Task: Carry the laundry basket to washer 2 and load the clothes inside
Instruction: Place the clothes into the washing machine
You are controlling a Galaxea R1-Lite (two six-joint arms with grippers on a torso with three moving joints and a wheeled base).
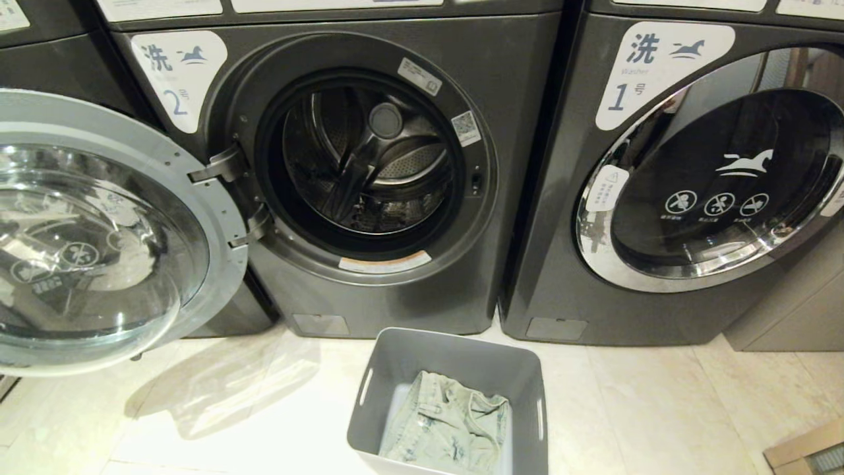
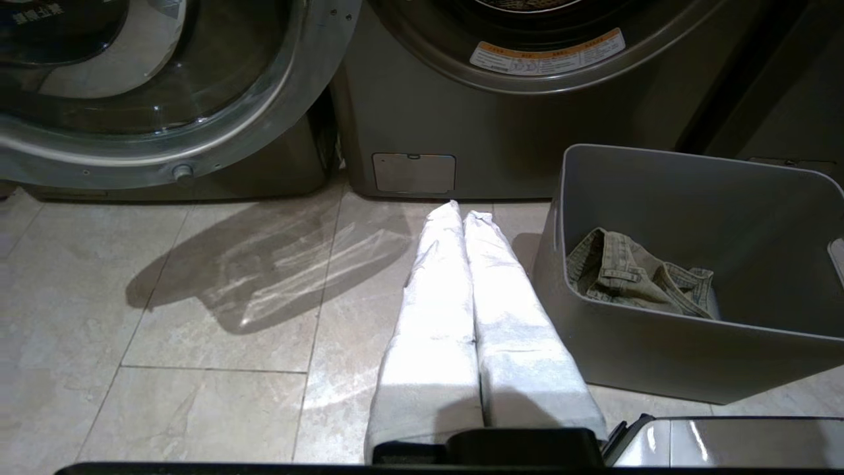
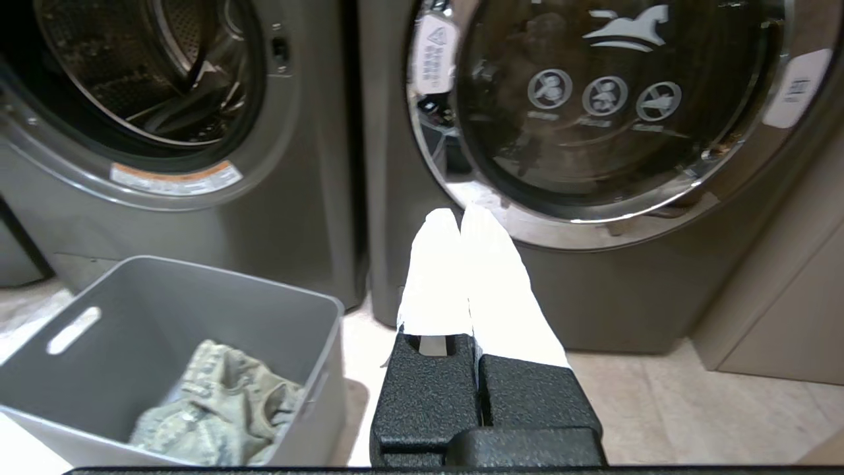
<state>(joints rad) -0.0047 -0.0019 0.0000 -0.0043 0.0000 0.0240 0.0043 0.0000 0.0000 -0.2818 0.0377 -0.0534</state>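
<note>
The clothes (image 1: 448, 425), a pale washed denim garment, lie crumpled on the bottom of the laundry basket (image 1: 395, 369), toward the side nearest the robot. The basket stands upright on the tiled floor (image 1: 264, 409), just in front of the gap between the two machines and slightly toward washer 2 (image 1: 409, 277). Washer 2 has its round glass door (image 1: 99, 231) swung fully open to the robot's left, and the drum (image 1: 369, 158) is exposed; something dark may lie at its bottom, but I cannot tell what. Washer 1 (image 1: 567, 218), to the right, has its door closed.

Judging by this layout, the carrying part looks done: the basket is set down at the right machine and the door is already open. What remains is the loading, since the garment is not yet lifted out and nothing of it is in the drum.

The left gripper (image 2: 461, 214) is held high, back toward the robot, pointing to the left of the basket, its white-wrapped fingers pressed together and holding nothing. The right gripper (image 3: 459, 221) is to the basket's right, aimed at the lower front of washer 1, likewise closed tight and empty. The garment lies beyond the two grippers, below the rim, so either one would need to open and reach over the wall and down into the tub
</note>
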